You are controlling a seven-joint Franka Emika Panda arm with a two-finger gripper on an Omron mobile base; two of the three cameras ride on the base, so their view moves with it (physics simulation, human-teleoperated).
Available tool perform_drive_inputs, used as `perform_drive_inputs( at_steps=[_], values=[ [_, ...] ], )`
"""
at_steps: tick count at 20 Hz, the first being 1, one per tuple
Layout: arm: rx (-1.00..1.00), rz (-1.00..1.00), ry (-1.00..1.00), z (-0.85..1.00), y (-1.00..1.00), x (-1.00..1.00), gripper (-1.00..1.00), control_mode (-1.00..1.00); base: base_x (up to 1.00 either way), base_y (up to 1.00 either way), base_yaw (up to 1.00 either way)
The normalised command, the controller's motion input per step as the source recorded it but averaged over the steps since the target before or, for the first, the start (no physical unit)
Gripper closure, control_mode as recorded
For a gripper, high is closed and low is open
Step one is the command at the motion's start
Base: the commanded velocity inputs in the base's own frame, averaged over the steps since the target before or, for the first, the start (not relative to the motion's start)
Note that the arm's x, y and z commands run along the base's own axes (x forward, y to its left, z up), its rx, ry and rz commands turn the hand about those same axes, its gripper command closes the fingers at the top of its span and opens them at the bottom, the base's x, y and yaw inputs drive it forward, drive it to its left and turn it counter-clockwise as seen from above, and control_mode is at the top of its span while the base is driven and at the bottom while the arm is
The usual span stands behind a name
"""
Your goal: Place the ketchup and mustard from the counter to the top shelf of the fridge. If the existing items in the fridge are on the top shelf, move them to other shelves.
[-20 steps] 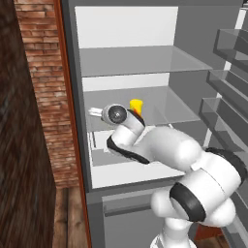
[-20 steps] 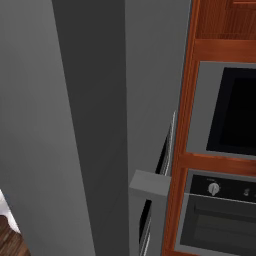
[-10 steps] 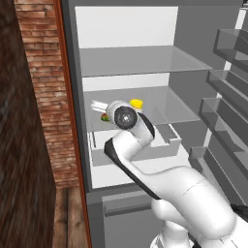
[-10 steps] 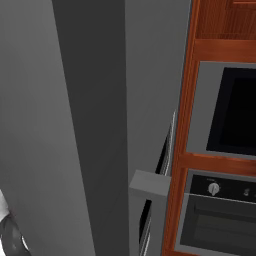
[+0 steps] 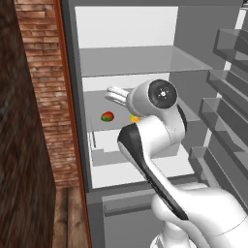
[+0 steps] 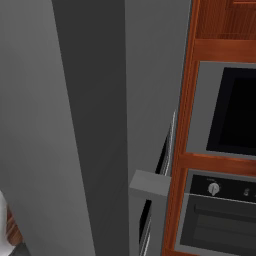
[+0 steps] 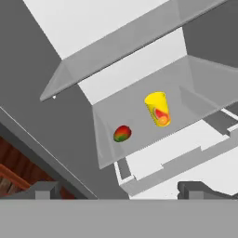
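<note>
- The white arm has swung upward since a second ago — its wrist joint now sits higher in the left base view, in front of the open fridge (image 5: 72, 97), roughly level with the middle shelf (image 5: 97, 127).
- A moment ago the arm blocked the left part of that shelf; now a small red-and-green mango (image 5: 107, 116) is uncovered there, and the yellow cup (image 5: 134, 117) is mostly hidden behind the arm.
- In the hand view the gripper (image 7: 123, 189) has its two dark tips spread wide, with nothing between them.
- The hand camera looks into the fridge: the mango (image 7: 122, 133) and the yellow cup (image 7: 157, 108) stand near each other on the middle shelf, apart, not touching.
- The cup stands upright on the shelf, its long axis vertical and its wider mouth up; in the rolled hand view it leans slightly.
- The top shelf (image 5: 140, 59) above them looks bare.
- Judgement: neither condiment is on the top shelf, so the placing is not done — and the empty hand would need to go back for a bottle.
</note>
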Motion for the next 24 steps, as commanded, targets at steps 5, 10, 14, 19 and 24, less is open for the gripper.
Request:
perform_drive_inputs(
  at_steps=[5, 10, 14, 19, 24],
  values=[
    [0.01, 0.0, 0.28, 0.01, -0.45, -1.0, -1.0, -1.0, 0.0, 0.0, 0.0],
    [0.01, 0.0, 0.22, 0.0, -0.78, -1.0, -1.0, -1.0, 0.0, 0.0, 0.0],
    [0.0, 0.0, 0.07, -0.02, -0.56, -0.91, -1.0, -1.0, 0.0, 0.0, 0.0],
    [-0.03, 0.0, 0.0, -0.01, 0.0, -0.11, -1.0, -1.0, 0.0, 0.0, 0.0],
    [-0.05, 0.01, 0.0, -0.06, 0.0, -0.38, -1.0, -1.0, 0.0, 0.0, 0.0]
  ],
)
